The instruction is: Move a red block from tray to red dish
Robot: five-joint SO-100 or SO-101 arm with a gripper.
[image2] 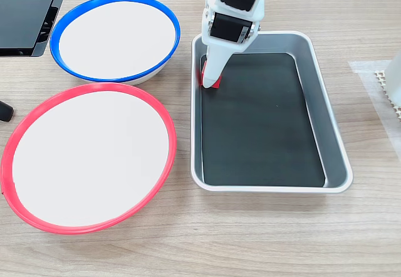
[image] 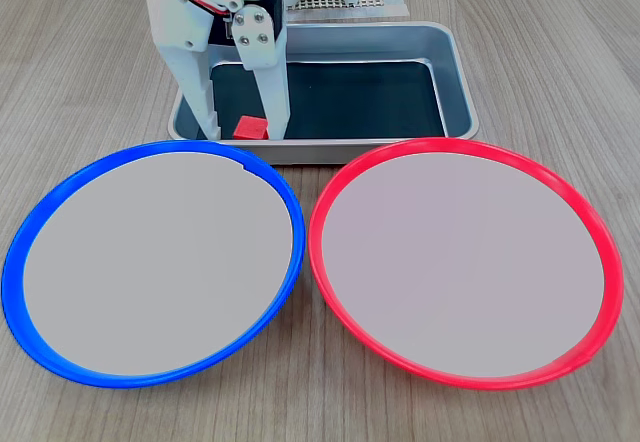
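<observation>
One small red block [image: 251, 127] sits on the dark bottom of the tray [image: 455, 72], in the corner nearest the blue dish [image: 60, 194]. In one fixed view the cube lies between the two white fingers [image: 272, 92] of the gripper [image: 243, 127], which reach down into the tray on either side of it. The fingers stand apart around the block; whether they are touching its sides cannot be told. In the other fixed view the gripper [image2: 212, 79] comes down from above and covers most of the block [image2: 213, 84], leaving a sliver of red showing at the fingertips.

The block is a plain, bright cube with sharp edges, far smaller than either dish. The tray [image2: 332, 139] is a grey metal rectangle with rounded corners, raised walls that catch the light, and a flat matte black floor. The arm [image2: 235, 4] is white plastic with a black panel, and thin red wires show near its joints.

Just beside the tray lie two large, round, shallow dishes, side by side and nearly touching. The red dish [image: 590, 232] has a glossy red rim and a pale grey centre; the blue one matches it in size, with a blue rim. Everything rests on a wooden table [image: 560, 22] with a pale, streaked grain.
</observation>
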